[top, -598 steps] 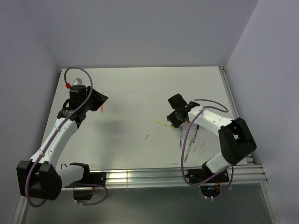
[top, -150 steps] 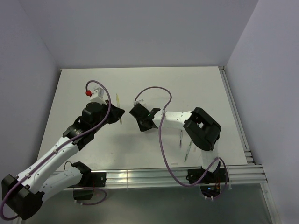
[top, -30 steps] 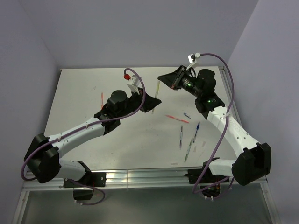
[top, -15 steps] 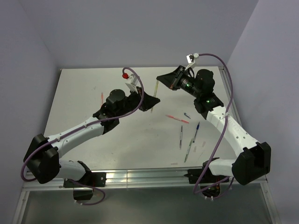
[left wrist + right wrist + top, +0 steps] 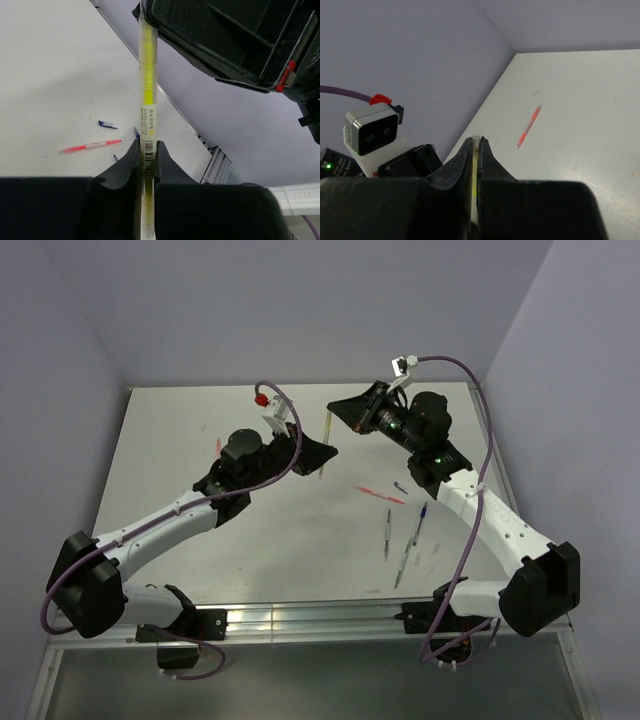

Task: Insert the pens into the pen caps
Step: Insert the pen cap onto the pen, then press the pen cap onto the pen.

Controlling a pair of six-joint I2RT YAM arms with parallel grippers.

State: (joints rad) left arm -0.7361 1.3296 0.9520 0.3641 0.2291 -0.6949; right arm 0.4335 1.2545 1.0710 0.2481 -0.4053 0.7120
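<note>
Lower right of the top view: a pink pen (image 5: 381,495) is seen lying on the table (image 5: 250,540). Mid-frame, the yellow highlighter (image 5: 148,100) is clamped upright in the closed left gripper (image 5: 148,147). Its upper end is met by the right gripper (image 5: 476,150), closed on a translucent cap (image 5: 476,138). An orange-red pen (image 5: 218,446) lies upper left.

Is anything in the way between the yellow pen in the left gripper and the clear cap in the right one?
Nothing visible. The yellow pen, clamped in the left gripper, runs straight up to the right gripper, which pinches the clear cap.
</note>
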